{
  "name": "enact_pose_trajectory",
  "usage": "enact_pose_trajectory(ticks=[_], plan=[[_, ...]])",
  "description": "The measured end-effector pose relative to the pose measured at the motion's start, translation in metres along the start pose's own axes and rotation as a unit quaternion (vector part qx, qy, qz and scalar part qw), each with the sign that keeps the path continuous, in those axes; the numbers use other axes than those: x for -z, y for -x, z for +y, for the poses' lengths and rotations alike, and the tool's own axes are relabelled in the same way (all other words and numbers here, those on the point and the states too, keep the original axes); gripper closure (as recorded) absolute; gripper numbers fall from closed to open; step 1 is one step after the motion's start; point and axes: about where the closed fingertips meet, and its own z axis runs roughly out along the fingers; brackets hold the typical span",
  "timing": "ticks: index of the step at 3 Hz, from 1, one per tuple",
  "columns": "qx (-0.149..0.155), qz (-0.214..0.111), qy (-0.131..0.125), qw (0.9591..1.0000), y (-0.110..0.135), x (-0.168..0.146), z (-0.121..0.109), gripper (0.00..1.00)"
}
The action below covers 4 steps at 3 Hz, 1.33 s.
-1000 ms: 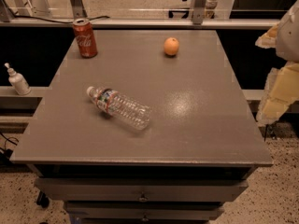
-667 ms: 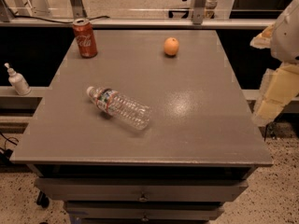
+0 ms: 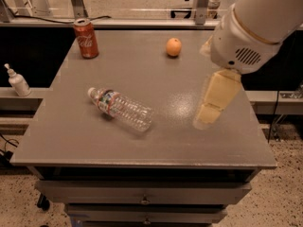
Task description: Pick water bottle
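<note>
The water bottle (image 3: 121, 109) lies on its side on the grey table (image 3: 142, 145), left of centre. It is clear and ribbed, with its white cap pointing to the back left and a red, green and white label near the neck. My gripper (image 3: 208, 115) hangs on the right side of the table, below the big white arm housing (image 3: 255, 22). It is well to the right of the bottle and apart from it, holding nothing that I can see.
A red soda can (image 3: 86, 38) stands at the back left corner of the table. An orange (image 3: 173, 47) sits at the back centre. A small white pump bottle (image 3: 17, 81) stands on a ledge off the table's left side. Drawers run under the front edge.
The arm has swung in from the right edge of the view to over the table's right side. The bottle, can and orange have not moved.
</note>
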Motion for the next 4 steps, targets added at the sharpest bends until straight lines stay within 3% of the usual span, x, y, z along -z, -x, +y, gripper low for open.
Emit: enact_pose_trajectory(ticks=[1, 2, 3, 4], plan=[[0.001, -0.032, 0.021, 0.9993, 0.051, -0.02, 0.012, 0.0], [-0.011, -0.053, 0.039, 0.9978, 0.086, -0.04, 0.024, 0.0], [-0.019, -0.074, 0.045, 0.996, 0.114, -0.07, 0.034, 0.0], [-0.016, -0.088, 0.037, 0.9953, 0.134, -0.102, 0.028, 0.0]])
